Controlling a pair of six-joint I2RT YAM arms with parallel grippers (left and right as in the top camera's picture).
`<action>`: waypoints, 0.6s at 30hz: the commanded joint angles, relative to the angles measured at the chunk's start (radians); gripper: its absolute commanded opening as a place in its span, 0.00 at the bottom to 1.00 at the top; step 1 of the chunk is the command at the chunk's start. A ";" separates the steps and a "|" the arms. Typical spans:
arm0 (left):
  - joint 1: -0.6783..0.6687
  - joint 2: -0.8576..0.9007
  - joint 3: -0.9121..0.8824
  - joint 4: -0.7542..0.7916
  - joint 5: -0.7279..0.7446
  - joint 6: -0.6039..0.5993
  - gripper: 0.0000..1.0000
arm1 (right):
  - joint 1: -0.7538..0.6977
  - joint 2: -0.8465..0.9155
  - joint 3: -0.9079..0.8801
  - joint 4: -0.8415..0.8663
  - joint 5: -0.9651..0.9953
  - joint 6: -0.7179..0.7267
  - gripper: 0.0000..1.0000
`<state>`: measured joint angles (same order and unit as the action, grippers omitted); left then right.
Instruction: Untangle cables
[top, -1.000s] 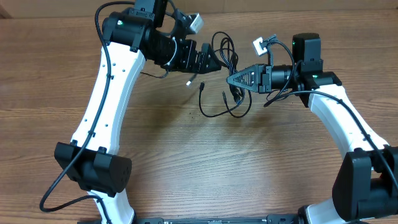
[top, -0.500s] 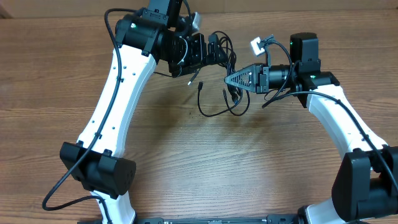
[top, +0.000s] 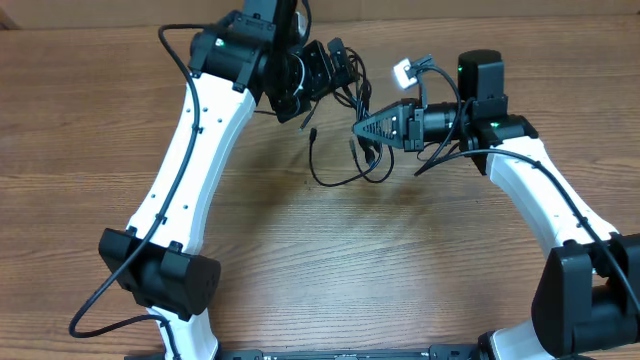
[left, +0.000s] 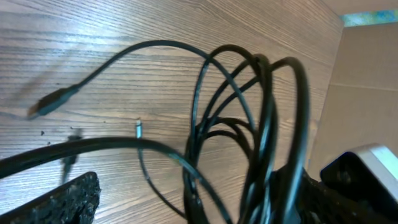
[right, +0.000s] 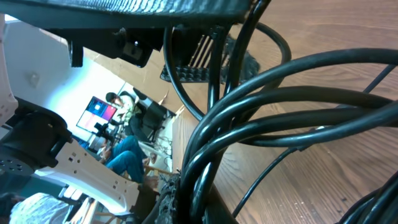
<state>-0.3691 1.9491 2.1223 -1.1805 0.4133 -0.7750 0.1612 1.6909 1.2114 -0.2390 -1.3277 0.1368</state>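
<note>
Since the earlier frame, the left arm has swung toward the far edge of the desk (top: 300, 260), and the right arm has shifted a little to the left, carrying the tangle with it. The cables (right: 267, 112) hang as a knot of loops between the two arms, with one long loop trailing down onto the wood. The right end effector (top: 362, 128) is pressed together, and it appears to pinch several strands of the bundle. The left end effector (top: 345, 75) is spread wide and holds nothing; it stands just beside the top of the tangle. In the left wrist view one loose strand with a plug end (left: 56, 101) lies apart from the crossing loops. The step in hand seems to be choosing a strand for the left arm to take. It would go better to grasp that single free strand near its plug, not the whole bundle, and then to pull slowly away from the right arm, so the loops open instead of tightening.
</note>
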 joint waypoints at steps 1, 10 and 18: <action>-0.010 0.010 0.006 0.004 -0.036 -0.023 0.88 | 0.019 -0.027 0.027 0.014 -0.016 -0.015 0.04; -0.014 0.010 0.005 -0.001 -0.104 -0.023 0.32 | 0.041 -0.027 0.027 0.029 -0.017 -0.010 0.04; -0.014 0.010 0.005 0.002 -0.111 -0.023 0.47 | 0.042 -0.027 0.027 0.029 -0.053 -0.007 0.04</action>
<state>-0.3801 1.9491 2.1223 -1.1809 0.3294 -0.7944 0.1989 1.6909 1.2114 -0.2207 -1.3315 0.1375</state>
